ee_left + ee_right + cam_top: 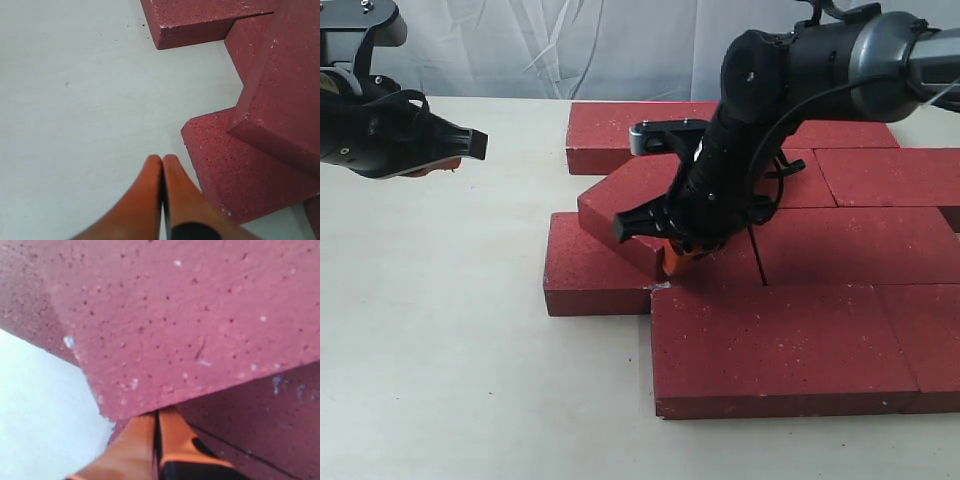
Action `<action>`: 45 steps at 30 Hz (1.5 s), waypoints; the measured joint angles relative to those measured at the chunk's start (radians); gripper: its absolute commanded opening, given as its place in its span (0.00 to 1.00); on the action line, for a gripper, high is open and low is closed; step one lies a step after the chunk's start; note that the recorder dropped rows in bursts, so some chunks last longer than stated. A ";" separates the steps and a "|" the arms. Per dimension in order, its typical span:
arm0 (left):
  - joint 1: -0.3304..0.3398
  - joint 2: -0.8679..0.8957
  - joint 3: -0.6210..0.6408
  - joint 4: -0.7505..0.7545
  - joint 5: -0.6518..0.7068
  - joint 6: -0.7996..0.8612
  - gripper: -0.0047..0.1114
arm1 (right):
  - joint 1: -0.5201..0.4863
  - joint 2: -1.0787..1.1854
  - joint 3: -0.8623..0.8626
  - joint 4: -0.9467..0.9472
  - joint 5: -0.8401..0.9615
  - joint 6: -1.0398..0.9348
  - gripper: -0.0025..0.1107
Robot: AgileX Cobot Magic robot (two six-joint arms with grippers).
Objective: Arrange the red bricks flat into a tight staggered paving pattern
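Several red bricks lie flat in staggered rows on the right half of the table, such as the front one point(770, 345) and the left one point(590, 275). One skewed brick point(635, 200) rests tilted across its neighbours, its corner overhanging the left one. My right gripper point(673, 262) is shut, and its orange fingertips point(172, 422) touch the lower edge of that skewed brick point(170, 325). My left gripper point(440, 165) hovers shut and empty at the far left, over bare table point(162, 162). Its view shows the skewed brick point(282, 85) and the left brick point(235, 170).
The white table point(440, 350) stretches left of and in front of the bricks. A back-row brick point(620, 130) lies behind the skewed one, also in the left wrist view point(200, 20). A narrow seam point(760, 265) runs between bricks by the right arm. A pale curtain hangs behind.
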 measured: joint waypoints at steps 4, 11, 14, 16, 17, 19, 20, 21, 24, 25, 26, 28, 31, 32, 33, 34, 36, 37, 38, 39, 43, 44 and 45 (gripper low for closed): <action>0.000 0.000 0.000 0.000 -0.002 0.000 0.04 | -0.002 -0.007 0.000 -0.004 0.016 -0.013 0.02; 0.000 0.000 0.000 -0.007 -0.004 0.000 0.04 | -0.095 -0.072 0.000 -0.004 0.085 -0.076 0.02; 0.000 0.002 0.000 -0.021 -0.004 0.000 0.04 | -0.159 -0.091 0.000 -0.006 0.078 -0.083 0.02; 0.000 0.011 0.000 -0.037 -0.004 0.000 0.04 | -0.200 -0.098 0.000 -0.007 0.065 -0.083 0.02; 0.000 0.020 0.000 -0.050 -0.006 0.001 0.04 | -0.215 -0.098 0.000 -0.012 0.056 -0.083 0.02; 0.000 0.042 0.000 -0.074 -0.006 0.001 0.04 | -0.245 -0.098 0.000 -0.039 0.021 -0.085 0.02; 0.000 0.053 0.000 -0.084 -0.006 0.001 0.04 | -0.258 -0.098 0.000 -0.055 -0.003 -0.085 0.02; 0.000 0.062 0.000 -0.094 -0.006 0.001 0.04 | -0.268 -0.098 0.000 -0.068 -0.029 -0.085 0.02; 0.000 0.092 0.000 -0.113 -0.006 0.001 0.04 | -0.295 -0.098 0.000 -0.102 -0.112 -0.083 0.02; 0.000 0.100 0.000 -0.120 -0.006 0.001 0.04 | -0.302 -0.098 0.000 -0.104 -0.141 -0.077 0.02; 0.000 0.110 0.000 -0.125 -0.004 0.001 0.04 | -0.312 -0.098 0.000 -0.107 -0.171 -0.064 0.02; 0.000 0.122 0.000 -0.138 0.005 0.001 0.04 | -0.328 -0.098 0.000 -0.109 -0.218 -0.037 0.02; 0.000 0.141 0.000 -0.149 0.012 0.001 0.04 | -0.350 -0.084 -0.012 -0.111 -0.270 -0.007 0.02; 0.000 0.143 0.000 -0.151 0.014 0.001 0.04 | -0.353 -0.076 -0.026 -0.116 -0.264 -0.005 0.02; 0.000 0.152 0.000 -0.163 0.018 0.001 0.04 | -0.357 -0.051 -0.068 -0.125 -0.236 -0.005 0.02; 0.000 0.157 0.000 -0.164 0.018 0.001 0.04 | -0.359 -0.040 -0.088 -0.127 -0.221 -0.005 0.02; 0.000 0.177 0.000 -0.178 0.025 0.001 0.04 | -0.361 0.011 -0.161 -0.140 -0.175 -0.003 0.02; 0.000 0.190 0.000 -0.192 0.026 0.001 0.04 | -0.362 0.045 -0.207 -0.144 -0.154 -0.001 0.02; 0.000 0.195 0.000 -0.201 0.026 0.001 0.04 | -0.362 0.057 -0.228 -0.145 -0.148 0.001 0.02; -0.005 0.202 0.000 -0.217 0.027 0.001 0.04 | -0.362 0.083 -0.262 -0.149 -0.145 0.001 0.02; -0.076 0.228 0.000 -0.234 0.027 0.011 0.04 | -0.362 0.132 -0.292 -0.194 -0.215 0.001 0.02; -0.096 0.236 0.000 -0.243 0.025 0.013 0.04 | -0.362 0.143 -0.294 -0.207 -0.235 0.001 0.02; -0.114 0.249 0.000 -0.253 0.023 0.016 0.04 | -0.362 0.151 -0.294 -0.214 -0.256 0.001 0.02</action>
